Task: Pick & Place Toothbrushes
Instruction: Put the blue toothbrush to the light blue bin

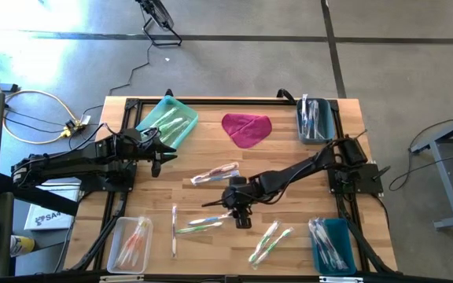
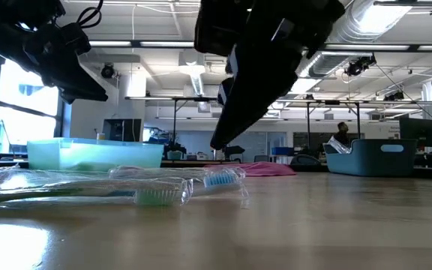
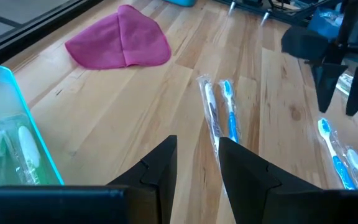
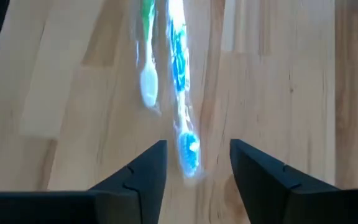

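Wrapped toothbrushes, a blue-handled one [image 4: 182, 106] beside a green-handled one [image 4: 146, 56], lie flat on my wooden counter [image 1: 289, 185] near its front middle. My right hand [image 4: 196, 163] hovers just above the blue brush, fingers apart and empty. My left hand [image 1: 157, 161] waits, parted and empty, beside the turquoise plastic bin [image 1: 166, 118].

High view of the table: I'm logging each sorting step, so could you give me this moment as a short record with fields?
right claw: open, low over the middle of the table, above a blue toothbrush and a green toothbrush lying on the wood
left claw: open, empty, beside the mint bin
loose toothbrushes: a pair mid-table, more along the near side
pink cloth: far middle
blue bins: far right, near right
clear bin: near left
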Available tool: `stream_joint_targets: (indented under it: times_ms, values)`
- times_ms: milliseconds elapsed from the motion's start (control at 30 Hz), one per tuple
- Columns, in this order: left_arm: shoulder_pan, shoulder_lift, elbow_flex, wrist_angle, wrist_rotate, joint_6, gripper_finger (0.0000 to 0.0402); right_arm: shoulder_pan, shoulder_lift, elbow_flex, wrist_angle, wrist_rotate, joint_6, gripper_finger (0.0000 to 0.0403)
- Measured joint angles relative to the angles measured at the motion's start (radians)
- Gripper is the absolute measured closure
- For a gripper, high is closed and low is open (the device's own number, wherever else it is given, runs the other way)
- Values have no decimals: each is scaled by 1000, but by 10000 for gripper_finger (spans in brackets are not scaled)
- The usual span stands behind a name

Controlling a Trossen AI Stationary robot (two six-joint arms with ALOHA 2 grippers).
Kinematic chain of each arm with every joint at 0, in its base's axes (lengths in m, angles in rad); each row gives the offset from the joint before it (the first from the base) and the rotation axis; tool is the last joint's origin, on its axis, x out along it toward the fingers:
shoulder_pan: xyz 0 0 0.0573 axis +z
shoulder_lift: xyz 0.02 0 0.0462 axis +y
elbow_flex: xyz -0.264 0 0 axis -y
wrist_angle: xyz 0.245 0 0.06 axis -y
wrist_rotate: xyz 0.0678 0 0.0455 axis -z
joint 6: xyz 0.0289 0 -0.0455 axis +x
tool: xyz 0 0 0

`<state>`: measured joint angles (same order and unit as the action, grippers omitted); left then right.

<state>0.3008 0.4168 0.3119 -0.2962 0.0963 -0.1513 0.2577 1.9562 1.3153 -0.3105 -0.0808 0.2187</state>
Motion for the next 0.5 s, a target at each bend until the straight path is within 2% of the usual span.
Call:
stream_joint_targets:
  times_ms: [133,500]
  values:
    - [0,0,0,0,0,0,286,0,0,-41,122,0,48,236]
    - [0,0,0,-1,0,0,286,1,0,-100,238,-52,90,237]
